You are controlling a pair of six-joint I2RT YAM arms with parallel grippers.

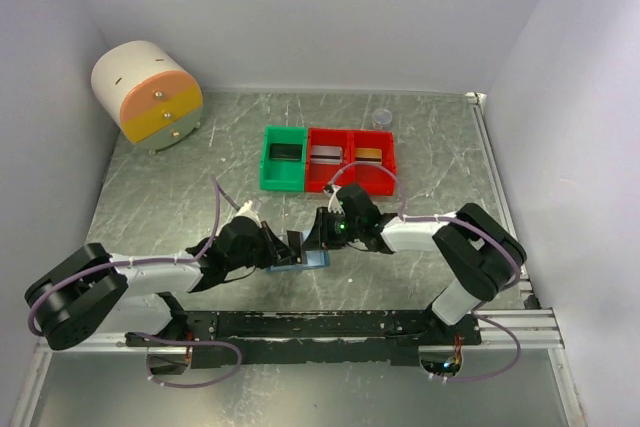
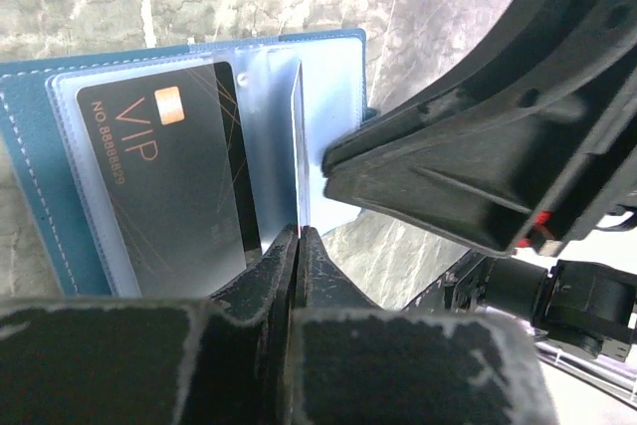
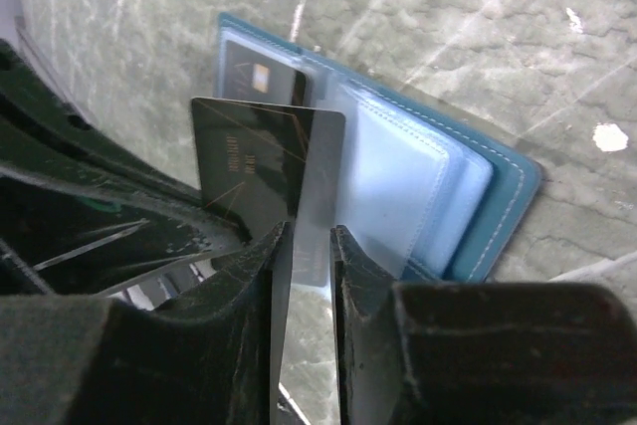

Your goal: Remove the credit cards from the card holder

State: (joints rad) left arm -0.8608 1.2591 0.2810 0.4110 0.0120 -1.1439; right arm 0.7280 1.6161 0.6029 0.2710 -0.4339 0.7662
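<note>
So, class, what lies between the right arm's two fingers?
A thin card, standing on edge with a dark left face, sits loosely between the right fingers, near the open card holder. The right wrist view shows it.

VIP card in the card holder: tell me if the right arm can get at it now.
Probably not yet. The right gripper is opening around another upright card, and the VIP card lies flat inside a clear sleeve of the card holder.

Green bin (image 1: 283, 159), red bins (image 1: 350, 160), drawer box (image 1: 147, 94).
</note>
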